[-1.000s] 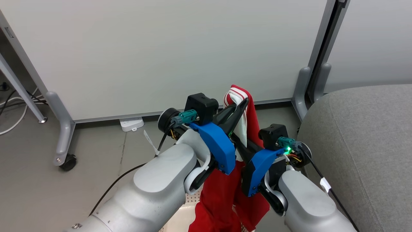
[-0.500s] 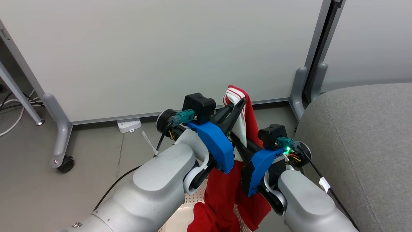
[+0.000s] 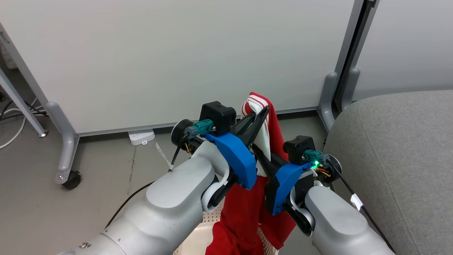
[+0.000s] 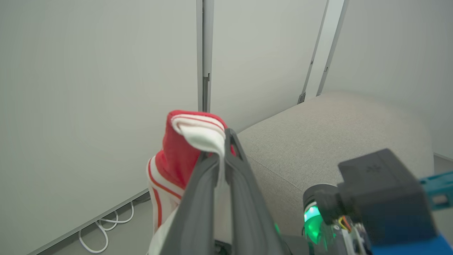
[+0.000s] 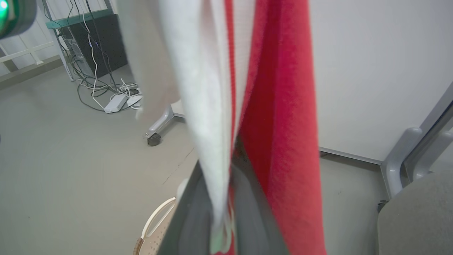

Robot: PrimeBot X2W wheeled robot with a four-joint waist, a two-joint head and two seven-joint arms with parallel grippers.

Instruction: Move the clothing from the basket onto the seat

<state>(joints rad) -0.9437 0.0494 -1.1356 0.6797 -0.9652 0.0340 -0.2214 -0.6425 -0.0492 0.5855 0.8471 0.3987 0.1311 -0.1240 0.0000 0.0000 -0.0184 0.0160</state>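
Both L fingers & R fingers clamped on clothing, hanging long-axis vert over basket. Seat lies frame right, R arm nearer; I'd swing right.

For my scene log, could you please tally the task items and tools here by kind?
Red-and-white fabric clothing bundle: 1
Cream perforated plastic basket: 1
Grey upholstered seat: 1
Dark two-fingered grippers (left gripper, right gripper): 2
Total: 5

soft red-and-white fabric clothing hangs over the cream perforated plastic basket, pinched up top by the left gripper and lower down by the right gripper, large grey upholstered seat to the right, pale flat partition wall behind.
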